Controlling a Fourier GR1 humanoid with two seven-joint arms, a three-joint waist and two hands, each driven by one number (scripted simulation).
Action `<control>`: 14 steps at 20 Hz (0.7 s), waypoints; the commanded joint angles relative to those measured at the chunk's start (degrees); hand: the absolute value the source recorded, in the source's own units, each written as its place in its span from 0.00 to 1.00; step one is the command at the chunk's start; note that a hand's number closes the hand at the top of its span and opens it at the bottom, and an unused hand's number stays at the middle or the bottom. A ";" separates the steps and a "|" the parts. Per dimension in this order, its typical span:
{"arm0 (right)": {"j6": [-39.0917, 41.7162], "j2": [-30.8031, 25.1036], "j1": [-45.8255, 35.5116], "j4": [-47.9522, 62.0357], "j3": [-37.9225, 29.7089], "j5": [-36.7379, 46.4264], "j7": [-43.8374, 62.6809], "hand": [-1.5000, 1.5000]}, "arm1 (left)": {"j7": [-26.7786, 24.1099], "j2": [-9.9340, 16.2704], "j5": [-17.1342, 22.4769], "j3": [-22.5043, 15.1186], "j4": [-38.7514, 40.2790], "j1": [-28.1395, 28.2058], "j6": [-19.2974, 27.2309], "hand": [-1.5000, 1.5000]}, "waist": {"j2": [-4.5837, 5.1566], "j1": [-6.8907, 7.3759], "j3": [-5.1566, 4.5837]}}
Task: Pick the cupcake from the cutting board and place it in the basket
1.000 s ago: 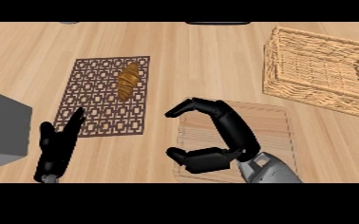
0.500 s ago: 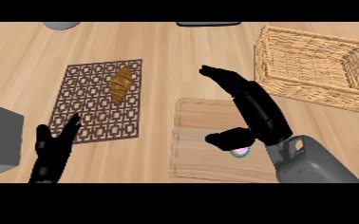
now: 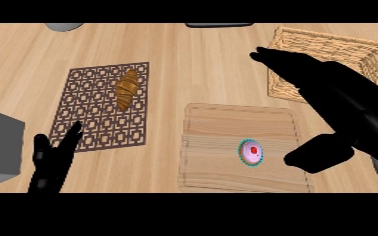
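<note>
cupcake (image 3: 252, 153) is sitting ungrasped on the cutting board (image 3: 221, 130). right hand (image 3: 317, 87) is hovering open beside it; left hand (image 3: 50, 162) is resting open. grasping and transfer to basket (image 3: 354, 45) are remaining.

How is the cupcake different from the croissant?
The cupcake is round, with pale frosting, a teal rim and a red dot on top; the croissant is long, thin and golden brown. The cupcake sits on the cutting board, near the right hand; the croissant lies on the patterned mat. Neither is being held.
</note>
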 commanded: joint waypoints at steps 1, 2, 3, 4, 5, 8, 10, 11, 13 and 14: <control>12.48 -7.08 -1.46 -4.40 -3.41 -12.35 7.97 0.00 | 0.21 -1.64 -0.25 -1.47 0.83 2.15 -0.07 0.50 | 0.41 0.05 -0.40; 14.95 -8.94 -2.31 -4.79 -4.81 -15.67 9.30 0.00 | 1.66 -1.83 0.37 -1.41 -0.08 1.44 -0.10 0.50 | 0.42 0.01 -0.38; 16.88 -9.66 -3.96 -4.55 -5.68 -18.56 11.40 0.00 | 2.12 -2.06 -0.65 -1.47 1.43 -0.66 0.65 0.50 | 0.69 0.15 -0.40; 18.49 -11.48 -4.21 -3.55 -8.20 -21.64 11.63 0.00 | 1.15 -1.16 0.26 -1.00 1.56 1.12 -1.41 0.50 | 0.80 0.78 -0.35; 19.37 -13.11 -2.47 -5.04 -9.40 -24.51 12.63 0.00 | -0.14 -0.72 0.72 -0.16 1.66 1.80 -2.26 0.50 | 0.75 0.65 -0.31; 21.36 -16.25 -4.36 -7.28 -10.76 -30.68 16.31 0.00 | 0.32 -1.44 -0.26 -1.04 0.91 1.35 -2.15 0.50 | 0.74 0.90 -0.29; 19.19 -16.35 -3.99 -8.65 -9.81 -31.97 18.67 0.00 | 1.73 -2.22 0.15 -1.72 -1.29 2.49 -2.27 0.50 | 0.82 1.43 -0.27; 18.45 -17.02 -2.50 -9.75 -10.93 -32.99 18.44 0.00 | 1.59 -0.52 1.40 0.50 -0.05 1.71 -4.01 0.50 | 0.91 1.39 -0.25; 18.66 -15.23 -3.08 -7.41 -10.44 -31.54 16.61 0.00 | 1.35 -3.15 -1.99 -0.42 6.26 -4.61 -1.85 0.50 | 1.27 1.59 -0.25; 17.25 -15.58 -3.18 -8.79 -9.97 -32.17 19.47 0.00 | 2.14 -3.65 -2.64 -2.44 -1.93 1.47 -0.25 0.50 | 1.08 2.18 -0.22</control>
